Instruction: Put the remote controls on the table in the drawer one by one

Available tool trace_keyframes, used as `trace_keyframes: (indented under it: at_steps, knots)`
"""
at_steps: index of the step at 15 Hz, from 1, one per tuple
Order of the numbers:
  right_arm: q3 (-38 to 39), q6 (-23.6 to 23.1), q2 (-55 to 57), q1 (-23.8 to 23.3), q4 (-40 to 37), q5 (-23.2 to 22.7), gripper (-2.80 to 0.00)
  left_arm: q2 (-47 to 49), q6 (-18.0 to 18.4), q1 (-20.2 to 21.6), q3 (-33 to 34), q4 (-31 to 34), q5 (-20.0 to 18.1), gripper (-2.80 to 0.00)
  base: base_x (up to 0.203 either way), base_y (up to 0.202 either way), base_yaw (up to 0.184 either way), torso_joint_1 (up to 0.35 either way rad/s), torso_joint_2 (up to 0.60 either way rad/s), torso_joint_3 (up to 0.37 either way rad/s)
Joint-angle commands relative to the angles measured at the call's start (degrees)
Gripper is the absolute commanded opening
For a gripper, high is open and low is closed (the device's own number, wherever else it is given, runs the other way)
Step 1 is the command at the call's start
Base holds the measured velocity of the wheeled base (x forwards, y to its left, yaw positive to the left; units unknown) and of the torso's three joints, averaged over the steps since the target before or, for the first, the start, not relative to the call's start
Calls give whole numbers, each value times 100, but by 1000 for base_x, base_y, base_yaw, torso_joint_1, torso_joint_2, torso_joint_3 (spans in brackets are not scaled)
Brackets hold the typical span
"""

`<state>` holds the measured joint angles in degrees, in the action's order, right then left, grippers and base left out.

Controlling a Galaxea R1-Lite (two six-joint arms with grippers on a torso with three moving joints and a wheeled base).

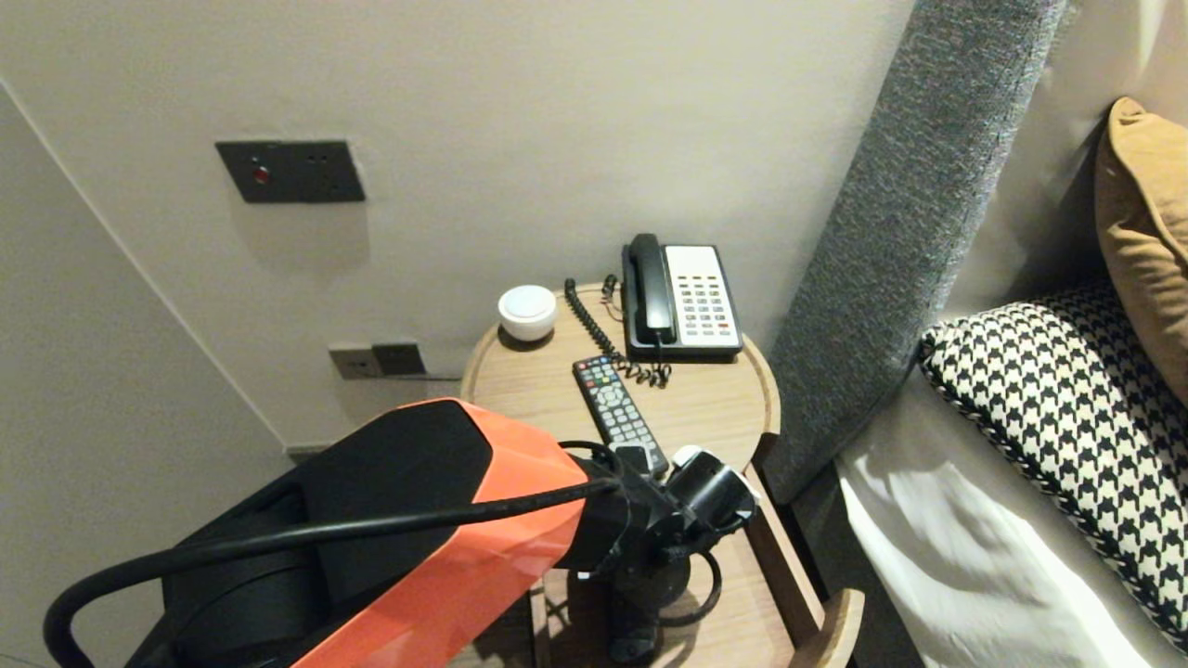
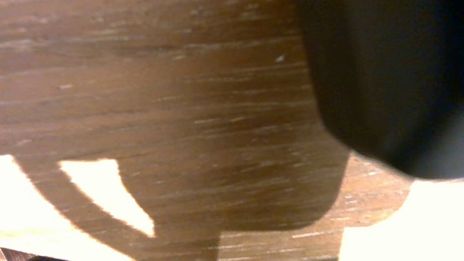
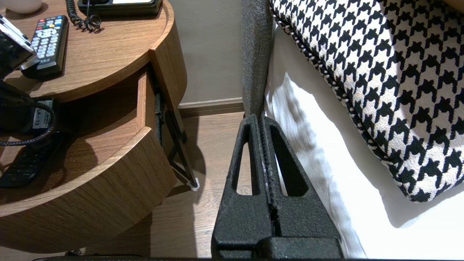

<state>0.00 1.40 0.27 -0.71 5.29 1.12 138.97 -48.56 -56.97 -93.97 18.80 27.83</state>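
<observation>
A round wooden bedside table [image 1: 733,408] has its drawer [image 3: 108,181] pulled out. My left gripper [image 1: 645,589] reaches down into the drawer and holds a black remote [image 3: 20,170] just over the drawer floor. The left wrist view shows wood grain [image 2: 163,108] very close and a blurred dark shape [image 2: 391,79] at one side. A second black remote [image 1: 617,413] lies on the tabletop. My right gripper [image 3: 261,121] hangs parked and shut over the floor between the table and the bed.
On the tabletop stand a telephone [image 1: 682,297] with a coiled cord and a small white round dish [image 1: 527,311]. A grey upholstered headboard [image 1: 910,232] and the bed with a houndstooth pillow [image 1: 1067,417] lie to the right. The wall is close behind.
</observation>
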Motion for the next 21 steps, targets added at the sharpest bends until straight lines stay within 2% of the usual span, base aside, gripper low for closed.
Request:
trace_keyframes:
  at_steps: [1,3,4,5,12,20,21]
  knots:
    - [229,0,0,0,7,2,-280,-42,-31,-3,11,19,21,-280,0,0,0,0,0,0]
    - [229,0,0,0,7,2,-280,-55,-31,1,19,19,29,-280,0,0,0,0,0,0]
    - [229,0,0,0,7,2,-280,-54,-31,-2,28,19,65,-196,0,0,0,0,0,0]
    - [229,0,0,0,7,2,-280,-28,-40,-16,20,10,91,0,0,0,0,0,0,0]
    - [229,0,0,0,7,2,-280,-370,-5,-86,231,-52,91,0,0,0,0,0,0,0]
    - [229,0,0,0,7,2,-280,-1728,278,-300,1967,-52,-177,0,0,0,0,0,0,0]
    - [229,0,0,0,11,2,-280,-1808,288,-336,2035,-52,-181,-280,0,0,0,0,0,0]
